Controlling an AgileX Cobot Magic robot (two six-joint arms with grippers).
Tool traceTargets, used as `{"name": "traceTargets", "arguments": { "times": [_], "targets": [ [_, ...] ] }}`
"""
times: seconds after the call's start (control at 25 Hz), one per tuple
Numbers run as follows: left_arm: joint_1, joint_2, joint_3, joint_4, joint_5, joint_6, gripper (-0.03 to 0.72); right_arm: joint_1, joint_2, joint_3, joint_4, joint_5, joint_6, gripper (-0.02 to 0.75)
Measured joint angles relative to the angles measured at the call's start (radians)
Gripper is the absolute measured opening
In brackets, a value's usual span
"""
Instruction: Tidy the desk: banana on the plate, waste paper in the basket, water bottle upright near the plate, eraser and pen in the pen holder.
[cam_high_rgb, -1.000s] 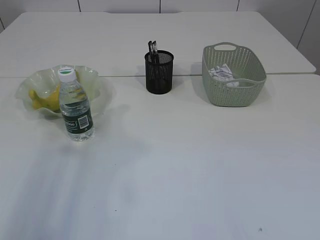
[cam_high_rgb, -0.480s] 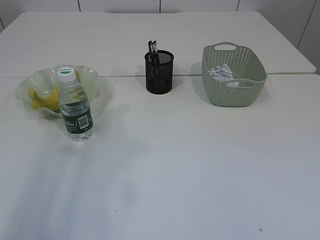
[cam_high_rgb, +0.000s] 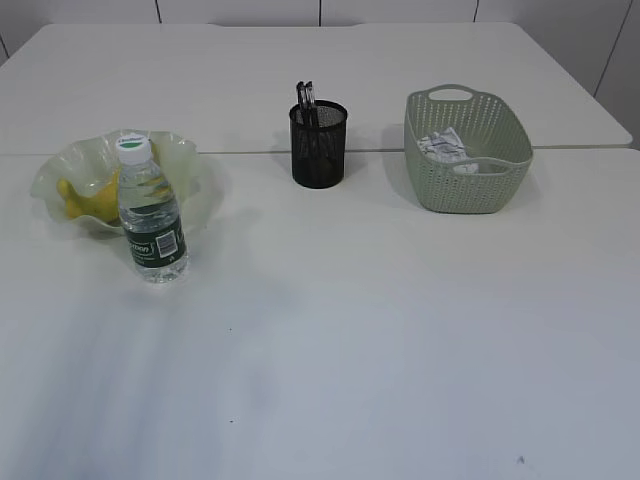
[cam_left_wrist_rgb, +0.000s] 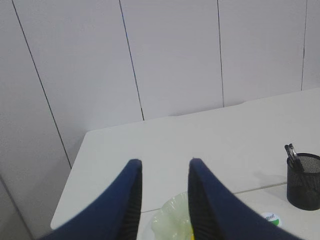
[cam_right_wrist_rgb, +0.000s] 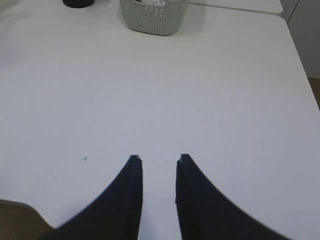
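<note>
- Black mesh pen holder (cam_high_rgb: 319, 144) is our landmark, standing mid-desk with pens (cam_high_rgb: 305, 97) poking above its rim; we cannot make out the eraser through the mesh.
- Left of the pen holder and nearer the camera: the ruffled pale-green plate (cam_high_rgb: 70, 168) with the banana (cam_high_rgb: 85, 203) lying in it.
- Water bottle (cam_high_rgb: 150, 210) stands upright, left of the pen holder, just in front of the plate's rim; touching or not, we cannot tell.
- Right of the pen holder: green basket (cam_high_rgb: 468, 150) with crumpled waste paper (cam_high_rgb: 442, 145) inside.
- Left gripper (cam_left_wrist_rgb: 164, 172): fingers parted, nothing between them, raised high on the near side of the plate with the pen holder off to its right.
- Right gripper (cam_right_wrist_rgb: 156, 162): fingers spread, empty, over bare desk (cam_high_rgb: 400, 330) well in front of the basket.
- Our judgement: the task looks finished, eraser unconfirmed.
- Risk: a left arm descending or swinging toward the pen holder could clip the bottle cap; a part-filled bottle tips easily and would roll.
- Risk: any re-grasp near the plate could nudge it and shift the banana.
</note>
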Motion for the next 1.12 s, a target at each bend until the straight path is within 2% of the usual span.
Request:
{"name": "traceTargets", "arguments": {
  "times": [0.76,0.88,1.12],
  "targets": [
    [0.0,0.0,0.0,-0.022,-0.082,-0.002,0.216,0.0,0.0,0.0,0.0,0.0,0.0,0.174],
    [0.0,0.0,0.0,0.039,-0.084,-0.096,0.216,0.0,0.0,0.0,0.0,0.0,0.0,0.174],
    [0.0,0.0,0.0,0.311,-0.084,-0.388,0.216,0.0,0.0,0.0,0.0,-0.001,0.0,0.174]
  ]
}}
